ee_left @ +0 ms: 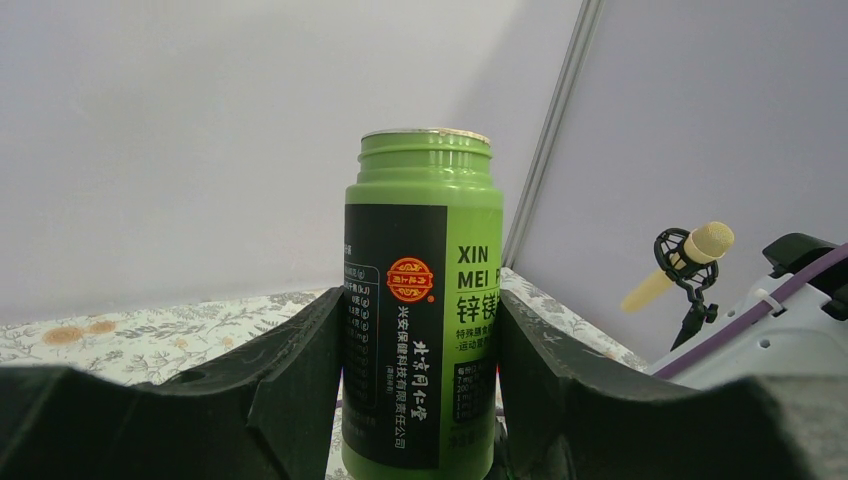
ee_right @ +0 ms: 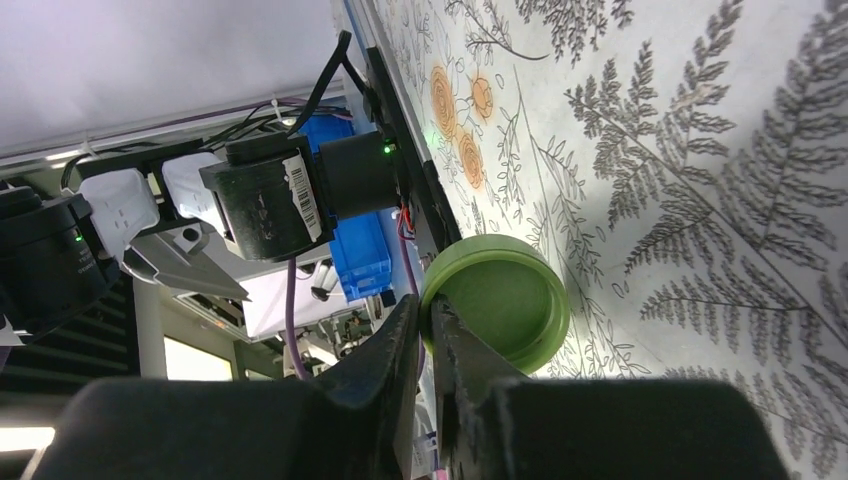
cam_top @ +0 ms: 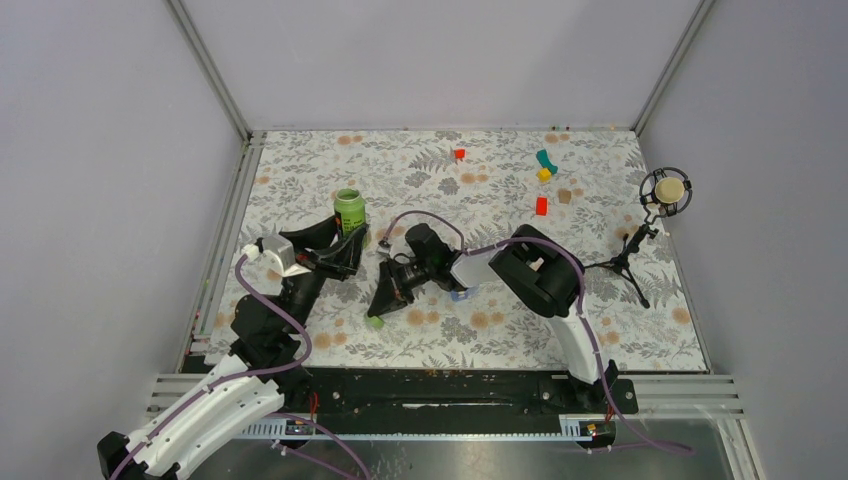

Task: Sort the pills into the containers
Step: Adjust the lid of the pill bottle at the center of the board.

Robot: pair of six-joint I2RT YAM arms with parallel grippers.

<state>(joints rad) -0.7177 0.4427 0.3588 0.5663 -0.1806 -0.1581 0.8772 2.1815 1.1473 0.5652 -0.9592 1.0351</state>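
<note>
**open bottle held left of the pill box, box half hidden under the right arm**

the green bottle [cam_top: 349,212] is grasped by the left gripper [cam_top: 348,234], 1 finger on each side of its lower body. it is held upright, long axis vertical, with the mouth uncapped and facing up. it stands in the left half of the table [cam_top: 500,335], about midway between the far and near edges.

the right gripper [ee_right: 428,305] is clenched on the rim of the green cap [ee_right: 500,300]. the cap is held low over the table, near the middle and toward the near edge.

the pill box [cam_top: 461,294] is seen only as a small bluish patch under the wrist of the right arm, just right of the table's middle. its long axis and its compartments cannot be told, since most of it is covered.

from the left gripper, the box lies to the right and toward the near edge, well apart from the bottle, with the right gripper and cap between the 2. the right arm is the nearer one, but it is occupied by the cap and shadows the box.

it is judged that the bottle must be carried rightward over the box and tipped there. that path is likely blocked until the right arm is drawn aside. no pills are visible in any view.
</note>
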